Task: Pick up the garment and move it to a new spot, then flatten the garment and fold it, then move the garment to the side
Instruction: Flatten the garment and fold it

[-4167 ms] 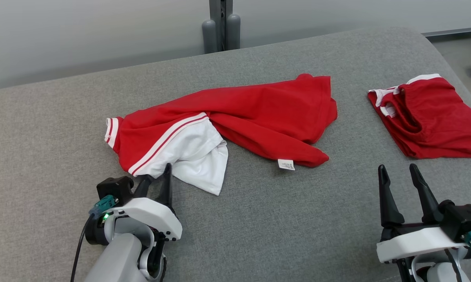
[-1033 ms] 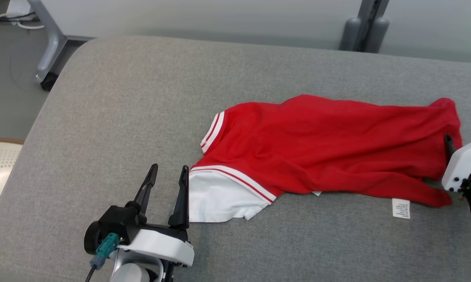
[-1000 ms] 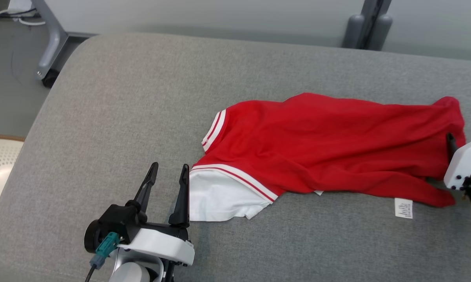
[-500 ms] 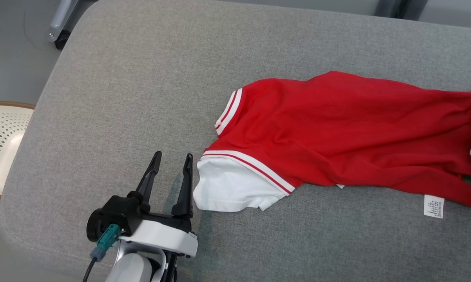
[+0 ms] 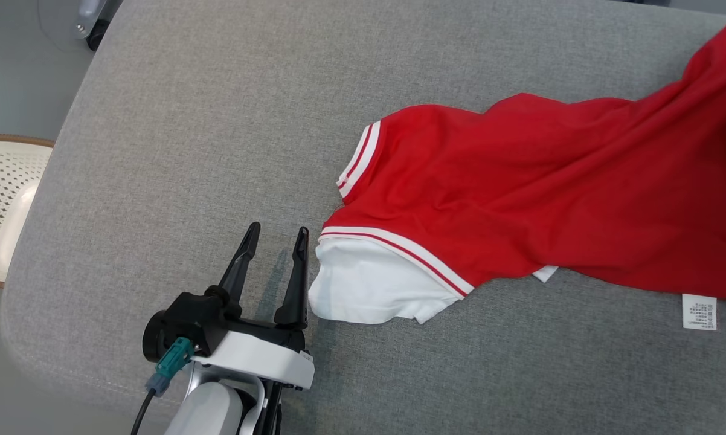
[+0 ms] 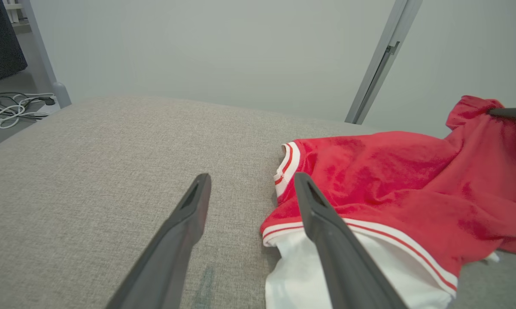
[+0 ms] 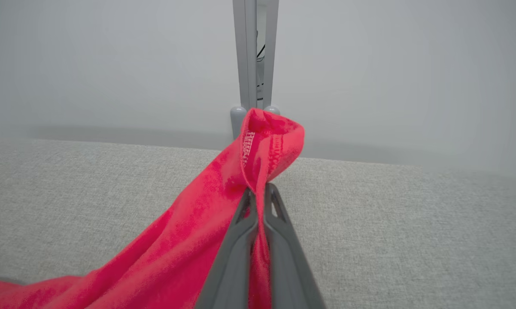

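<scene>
The garment is a red shirt with white striped trim and a white panel, lying stretched across the grey cushion. Its right end rises off the surface toward the view's upper right corner. My right gripper is shut on a bunched red hem corner of the garment, held above the cushion. My left gripper stands open and empty above the cushion, just left of the white panel. In the left wrist view the left gripper has its right finger beside the garment.
A white perforated basket sits on the floor past the cushion's left edge. A caster stands at the upper left. The garment's white label lies at the right. Cables lie on the floor; a grey post rises behind.
My right gripper has shut on the garment's far right corner and lifted it, so that end now rises. The head camera has tilted down. The left gripper has opened wider and moved.
</scene>
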Robot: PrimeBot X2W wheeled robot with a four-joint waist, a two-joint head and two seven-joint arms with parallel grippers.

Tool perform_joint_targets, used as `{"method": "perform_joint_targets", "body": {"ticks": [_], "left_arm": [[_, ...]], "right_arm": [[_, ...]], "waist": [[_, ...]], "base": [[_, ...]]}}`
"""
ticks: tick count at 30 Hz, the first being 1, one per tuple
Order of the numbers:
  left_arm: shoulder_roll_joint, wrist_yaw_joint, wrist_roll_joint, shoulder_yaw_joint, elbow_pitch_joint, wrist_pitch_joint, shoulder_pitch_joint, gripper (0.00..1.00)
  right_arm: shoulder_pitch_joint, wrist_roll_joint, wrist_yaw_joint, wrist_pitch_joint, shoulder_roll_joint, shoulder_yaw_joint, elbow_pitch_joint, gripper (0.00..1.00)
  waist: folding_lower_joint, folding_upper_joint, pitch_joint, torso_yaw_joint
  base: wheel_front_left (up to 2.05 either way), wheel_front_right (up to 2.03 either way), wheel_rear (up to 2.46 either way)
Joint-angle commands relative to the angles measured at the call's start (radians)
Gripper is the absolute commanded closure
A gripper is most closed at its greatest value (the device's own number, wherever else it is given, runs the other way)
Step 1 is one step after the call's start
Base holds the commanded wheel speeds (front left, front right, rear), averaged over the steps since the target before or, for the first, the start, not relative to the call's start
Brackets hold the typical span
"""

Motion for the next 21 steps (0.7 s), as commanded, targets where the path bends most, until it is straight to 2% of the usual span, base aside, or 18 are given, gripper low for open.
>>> {"method": "perform_joint_targets", "body": {"ticks": [1,8,9,10,11,12,16,21], "left_arm": [[0.003,0.007,-0.006,-0.003,-0.002,-0.004,-0.023,0.00],[0.003,0.008,-0.014,-0.016,-0.002,-0.004,-0.028,0.00],[0.003,0.009,-0.016,-0.021,-0.001,-0.004,-0.032,0.00],[0.003,0.009,-0.016,-0.021,-0.001,-0.004,-0.032,0.00],[0.003,0.009,-0.017,-0.023,0.001,-0.004,-0.034,0.00],[0.003,0.009,-0.018,-0.026,0.002,-0.004,-0.036,0.00],[0.003,0.012,-0.019,-0.028,0.004,-0.004,-0.037,0.00],[0.003,0.012,-0.007,-0.016,0.007,-0.004,-0.021,0.00]], "right_arm": [[-0.033,-0.017,0.000,-0.022,-0.011,0.006,-0.001,1.00],[-0.131,-0.089,0.000,-0.101,-0.019,-0.025,0.039,1.00],[-0.151,-0.120,0.000,-0.114,-0.011,-0.045,0.064,0.69],[-0.151,-0.120,0.000,-0.114,-0.011,-0.045,0.064,0.69],[-0.163,-0.136,0.000,-0.126,-0.013,-0.059,0.070,0.24],[-0.173,-0.151,0.000,-0.142,-0.013,-0.075,0.076,0.00],[-0.184,-0.191,0.000,-0.187,0.039,-0.119,0.107,0.00],[-0.163,-0.176,0.000,-0.253,0.091,-0.100,0.137,0.00]], "waist": [[0.0000,0.0000,0.008,0.008],[0.0000,0.0000,0.023,0.026],[0.0000,0.0000,0.026,0.031],[0.0000,0.0000,0.026,0.031],[0.0000,0.0000,0.028,0.033],[0.0000,0.0000,0.030,0.034],[0.0000,0.0000,0.028,0.029],[0.0000,0.0000,0.006,-0.006]], "base": [[0.00,0.00,0.00],[0.00,0.00,0.00],[0.00,0.00,0.00],[0.00,0.00,0.00],[0.00,0.00,0.00],[0.00,0.00,0.00],[0.00,0.00,0.00],[0.00,0.00,0.00]]}}
